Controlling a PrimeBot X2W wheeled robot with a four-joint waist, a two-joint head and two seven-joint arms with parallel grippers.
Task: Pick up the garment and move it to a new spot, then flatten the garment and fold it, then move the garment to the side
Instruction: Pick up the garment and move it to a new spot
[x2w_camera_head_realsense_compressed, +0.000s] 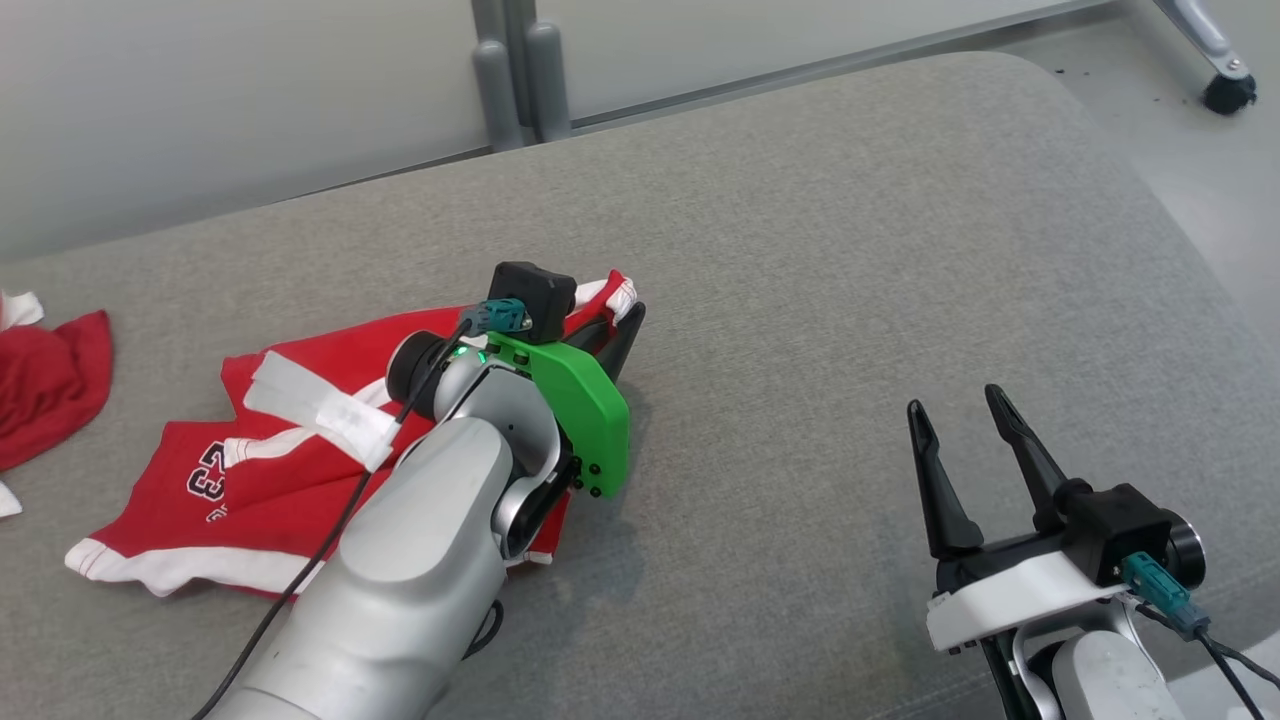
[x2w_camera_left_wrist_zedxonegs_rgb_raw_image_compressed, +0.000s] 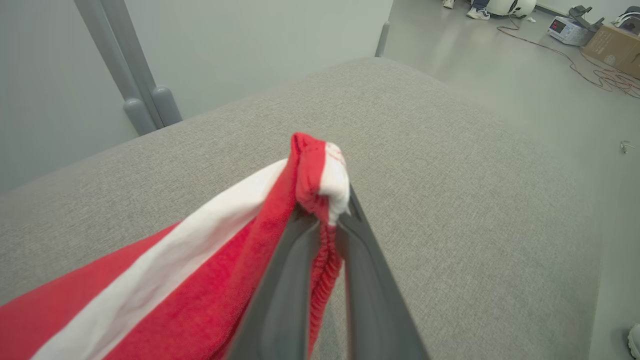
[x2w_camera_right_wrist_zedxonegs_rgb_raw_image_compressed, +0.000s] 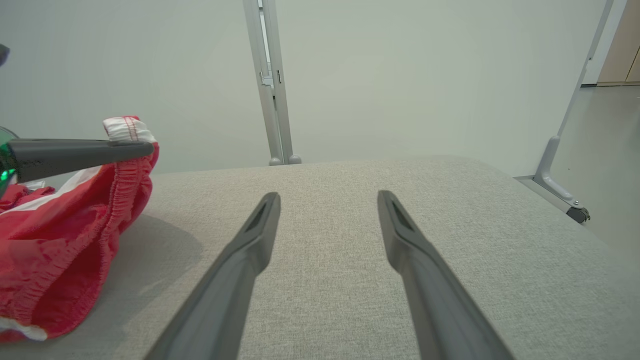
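Note:
The garment (x2w_camera_head_realsense_compressed: 250, 470) is a pair of red shorts with white stripes and a printed number, lying crumpled on the grey cushion at the left. My left gripper (x2w_camera_head_realsense_compressed: 625, 305) is shut on its elastic waistband corner, lifting that corner off the cushion. In the left wrist view the red and white fabric (x2w_camera_left_wrist_zedxonegs_rgb_raw_image_compressed: 320, 175) bunches out past the closed fingertips (x2w_camera_left_wrist_zedxonegs_rgb_raw_image_compressed: 350, 220). The right wrist view shows the held garment (x2w_camera_right_wrist_zedxonegs_rgb_raw_image_compressed: 75, 230) at its left, hanging from the left finger (x2w_camera_right_wrist_zedxonegs_rgb_raw_image_compressed: 75, 152). My right gripper (x2w_camera_head_realsense_compressed: 960, 415) stands open at the lower right, over bare cushion, holding nothing (x2w_camera_right_wrist_zedxonegs_rgb_raw_image_compressed: 327, 200).
Another red cloth (x2w_camera_head_realsense_compressed: 45, 380) lies at the cushion's far left edge. Grey upright posts (x2w_camera_head_realsense_compressed: 515, 75) stand behind the cushion (x2w_camera_head_realsense_compressed: 850, 250). A wheeled frame leg (x2w_camera_head_realsense_compressed: 1225, 90) is on the floor at the top right. The cushion's right edge drops to the floor.

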